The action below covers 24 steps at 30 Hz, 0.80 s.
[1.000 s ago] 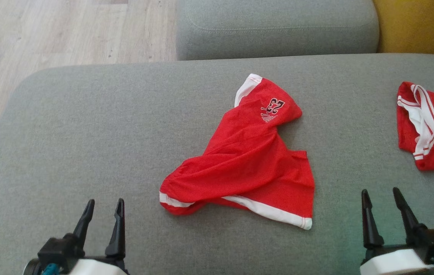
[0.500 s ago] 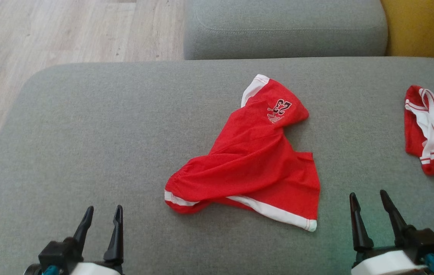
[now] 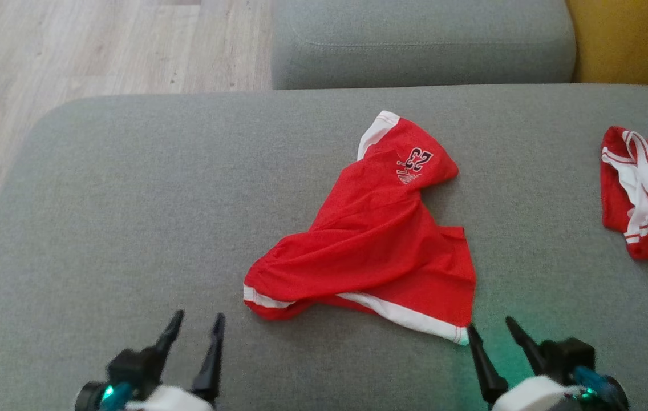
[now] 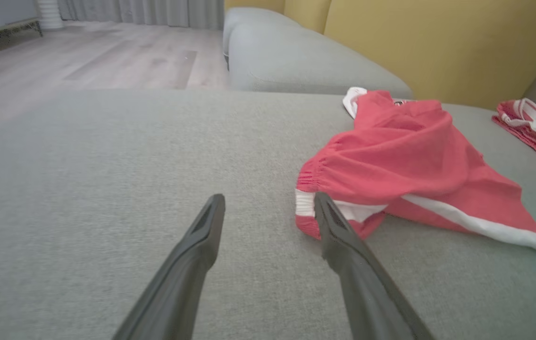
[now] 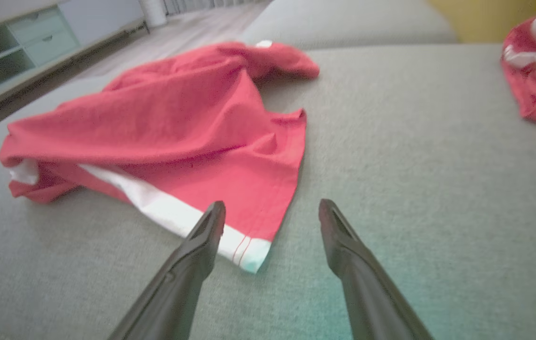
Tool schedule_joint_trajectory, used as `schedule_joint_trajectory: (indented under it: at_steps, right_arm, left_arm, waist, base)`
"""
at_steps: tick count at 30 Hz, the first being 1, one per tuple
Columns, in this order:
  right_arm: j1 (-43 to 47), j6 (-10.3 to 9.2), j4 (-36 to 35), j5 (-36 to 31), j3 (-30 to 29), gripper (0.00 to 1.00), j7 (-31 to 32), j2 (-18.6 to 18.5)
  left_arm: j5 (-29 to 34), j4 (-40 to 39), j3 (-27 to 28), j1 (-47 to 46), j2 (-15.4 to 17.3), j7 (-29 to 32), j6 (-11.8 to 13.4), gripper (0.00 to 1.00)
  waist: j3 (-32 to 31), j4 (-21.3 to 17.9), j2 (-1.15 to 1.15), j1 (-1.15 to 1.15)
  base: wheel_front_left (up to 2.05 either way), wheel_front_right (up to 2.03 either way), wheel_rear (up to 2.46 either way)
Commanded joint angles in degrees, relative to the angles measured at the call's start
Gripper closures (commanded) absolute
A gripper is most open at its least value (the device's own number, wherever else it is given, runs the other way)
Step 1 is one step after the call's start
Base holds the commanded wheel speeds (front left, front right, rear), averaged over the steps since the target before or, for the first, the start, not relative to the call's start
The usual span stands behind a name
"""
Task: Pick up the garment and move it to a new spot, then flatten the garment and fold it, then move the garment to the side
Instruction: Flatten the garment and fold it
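With jaws apart and empty, left gripper (image 3: 198, 317) and right gripper (image 3: 489, 325) poised near the white-banded hem of one red garment (image 3: 375, 240), crumpled mid-seat on a grey sofa cushion (image 3: 130, 200): probably light, limp, prone to sag and bunch; best taken at the two hem corners, one per gripper.
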Motion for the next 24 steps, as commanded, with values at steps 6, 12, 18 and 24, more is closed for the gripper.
schedule_joint_trajectory:
  at_steps: [6,12,18,24]
  right_arm:
    - [-4.98,-0.05,-4.70,0.80,3.61,0.00,13.88,-0.49]
    - [-4.87,-0.05,-6.41,-0.06,3.26,0.00,19.25,-0.49]
    - [-5.11,-0.05,-6.27,-0.20,3.01,0.00,20.23,-0.49]
    - [-5.72,-0.05,-5.50,0.35,4.14,0.00,21.13,-0.49]
  left_arm:
    - [0.05,1.44,-2.07,-8.43,1.95,6.86,-0.85,0.00]
    - [-2.00,1.58,-5.90,-12.39,4.46,12.27,-1.25,0.00]
    - [-5.66,1.13,-10.25,-14.53,7.08,14.29,-1.34,0.00]
    - [-9.50,0.01,-13.67,-16.02,9.54,15.40,-1.35,0.00]
  waist:
    - [1.60,-0.05,0.00,0.00]
    - [3.62,0.03,0.00,0.00]
    - [5.29,-0.05,0.00,0.00]
    - [6.93,0.18,0.00,0.00]
  base:
    - [0.00,0.00,0.00]
    - [0.00,0.00,0.00]
    - [0.00,0.00,0.00]
    - [0.00,0.00,0.00]
